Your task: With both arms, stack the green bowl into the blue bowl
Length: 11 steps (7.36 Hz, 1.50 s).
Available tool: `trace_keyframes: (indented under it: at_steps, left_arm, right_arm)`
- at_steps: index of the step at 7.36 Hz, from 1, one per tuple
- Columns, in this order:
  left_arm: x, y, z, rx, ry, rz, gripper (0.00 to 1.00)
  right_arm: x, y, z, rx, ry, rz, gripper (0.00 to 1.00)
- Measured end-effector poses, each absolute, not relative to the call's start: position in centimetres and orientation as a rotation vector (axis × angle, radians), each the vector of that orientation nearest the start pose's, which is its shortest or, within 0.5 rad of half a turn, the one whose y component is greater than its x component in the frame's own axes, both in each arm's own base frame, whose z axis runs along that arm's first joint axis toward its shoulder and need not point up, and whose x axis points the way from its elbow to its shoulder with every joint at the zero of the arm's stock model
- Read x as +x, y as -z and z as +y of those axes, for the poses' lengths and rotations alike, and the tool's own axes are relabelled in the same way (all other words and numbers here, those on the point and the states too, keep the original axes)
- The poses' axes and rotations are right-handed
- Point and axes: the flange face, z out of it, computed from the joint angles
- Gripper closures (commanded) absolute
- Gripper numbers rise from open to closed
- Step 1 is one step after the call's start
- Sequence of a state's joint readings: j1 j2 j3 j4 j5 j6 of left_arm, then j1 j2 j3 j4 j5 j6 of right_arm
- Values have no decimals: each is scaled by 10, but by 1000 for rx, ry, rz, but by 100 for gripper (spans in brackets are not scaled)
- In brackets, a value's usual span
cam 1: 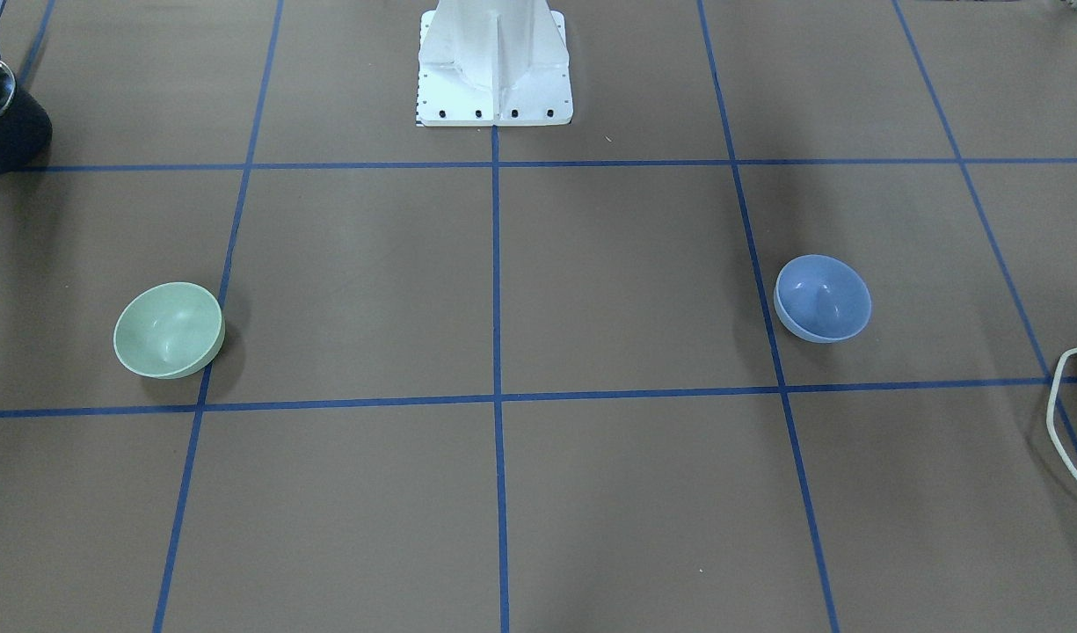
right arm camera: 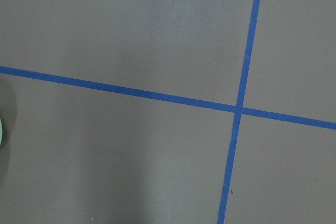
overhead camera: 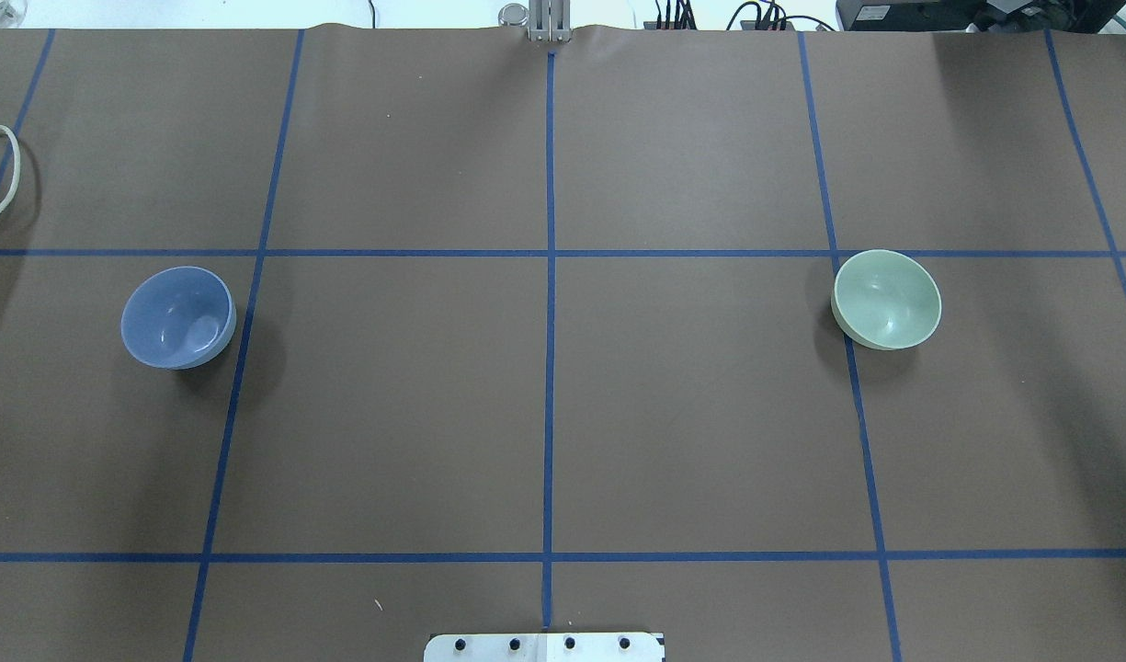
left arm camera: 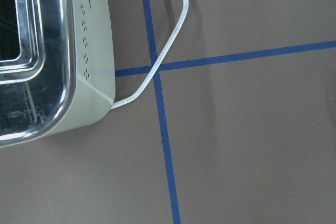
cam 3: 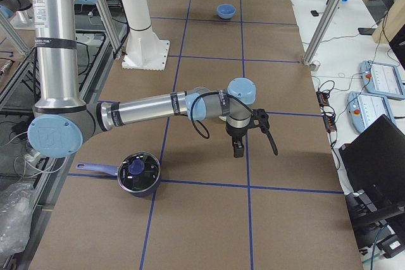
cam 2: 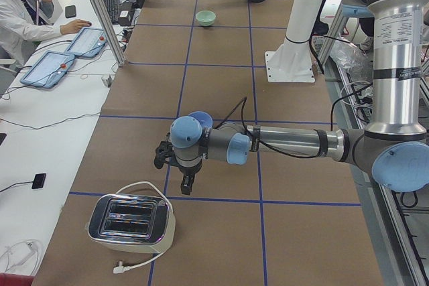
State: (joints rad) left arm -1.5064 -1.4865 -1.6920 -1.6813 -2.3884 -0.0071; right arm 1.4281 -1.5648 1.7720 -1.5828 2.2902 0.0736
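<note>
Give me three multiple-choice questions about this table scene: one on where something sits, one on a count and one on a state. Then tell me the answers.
1. In the overhead view, where does the blue bowl sit?
A. In the left half
B. In the middle
C. In the right half

2. How many bowls stand on the table?
A. One
B. Two
C. Three

3. What state is the green bowl in?
A. Upside down
B. Nested in the blue bowl
C. Upright, empty and on its own

Answers:
1 A: it lies far over on that view's left side.
2 B: only the blue bowl and the green bowl show.
3 C: its hollow faces up with nothing inside, and it is far from the blue bowl.
</note>
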Motion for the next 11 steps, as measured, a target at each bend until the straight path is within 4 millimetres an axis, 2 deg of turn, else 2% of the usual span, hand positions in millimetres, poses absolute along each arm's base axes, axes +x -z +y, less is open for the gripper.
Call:
trace_keyframes:
  at_steps: [2, 3, 5, 6, 8, 9, 10, 11]
  left_arm:
    - [-30, -619, -471, 111, -111, 820, 1]
    - [-29, -606, -477, 109, -100, 820, 1]
    - [-20, -553, -489, 112, -26, 835, 1]
    - [-1, -528, -498, 111, -18, 855, 1]
    - [62, -490, -518, 82, -59, 899, 1]
    - [93, -482, -524, 68, -67, 910, 1]
    - [117, -489, -529, 67, -65, 926, 1]
    - [139, -503, -532, 71, -63, 945, 1]
  right_arm:
    - [-4, -559, -505, 111, 134, -729, 0]
    - [-4, -555, -506, 118, 136, -731, 0]
    - [-15, -539, -511, 137, 148, -738, 0]
    - [-27, -528, -515, 138, 138, -745, 0]
    - [-62, -517, -519, 178, 151, -786, 0]
    - [-89, -513, -519, 196, 176, -817, 0]
    - [-118, -509, -518, 204, 217, -841, 0]
    - [-137, -504, -517, 206, 249, -858, 0]
